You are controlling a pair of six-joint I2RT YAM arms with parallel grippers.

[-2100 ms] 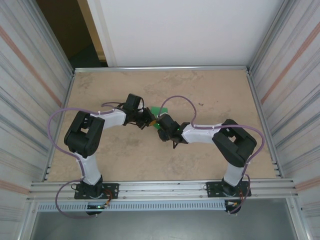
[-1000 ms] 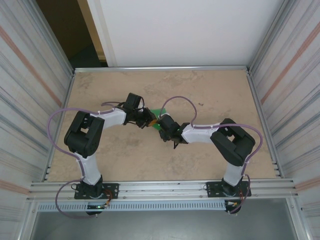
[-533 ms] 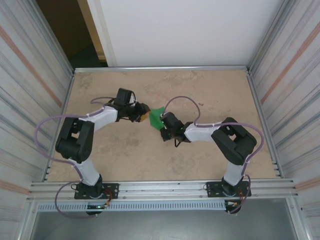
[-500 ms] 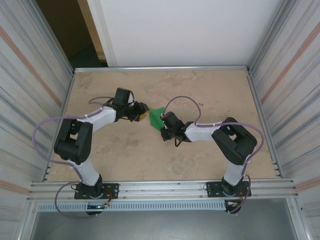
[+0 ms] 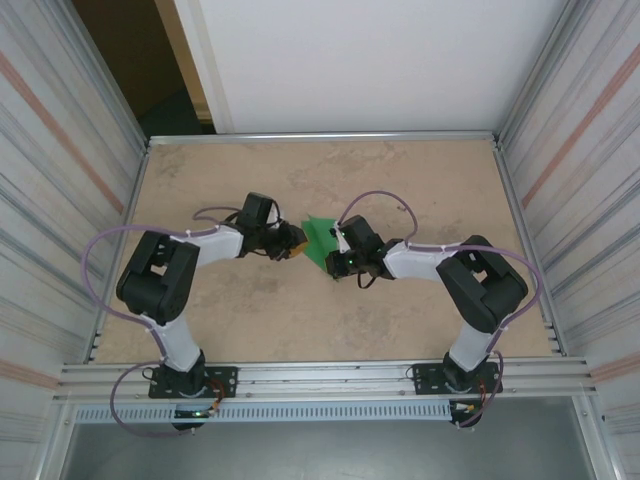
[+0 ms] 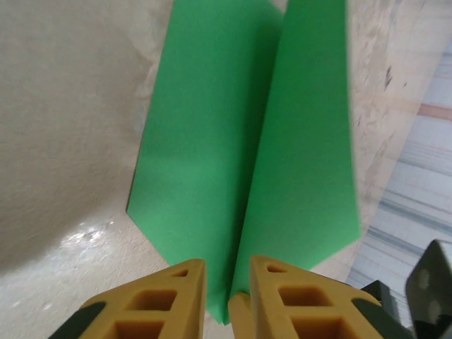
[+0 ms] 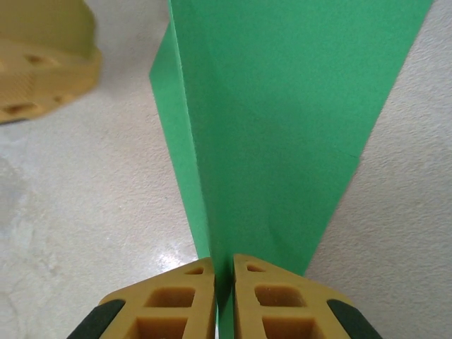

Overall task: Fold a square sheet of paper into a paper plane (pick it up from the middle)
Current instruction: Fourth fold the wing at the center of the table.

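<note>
Looking from the left arm's side, we see the left hand (image 6: 227,265) low over the table (image 6: 63,141). Its two yellow fingers (image 6: 159,305), blocky and pierced with open cells, stand a little apart. The gap between them is wider than any paper, so we read this hand as open. The near tip of the green sheet (image 6: 205,141) reaches into that gap. From there the sheet's long axis runs straight away from the hand. It forms two long flat panels that meet along a sharp crease, and the near end tapers to a point aimed back at the fingers. The paper is plain, matte and unmarked, and the table under it is pale, mottled beige with a dull sheen. From above, the sheet sits mid-table between the two hands, with the left hand just beside its left edge and its narrow corner turned toward the near side. Further right, the right hand (image 7: 224,263) is closed on the sheet. Its yellow fingers are pressed almost together on the narrow end, and the paper widens as it runs away from them. A folded edge rises along the left of that panel, and a yellow finger of the left hand lies near it on the table.
</note>
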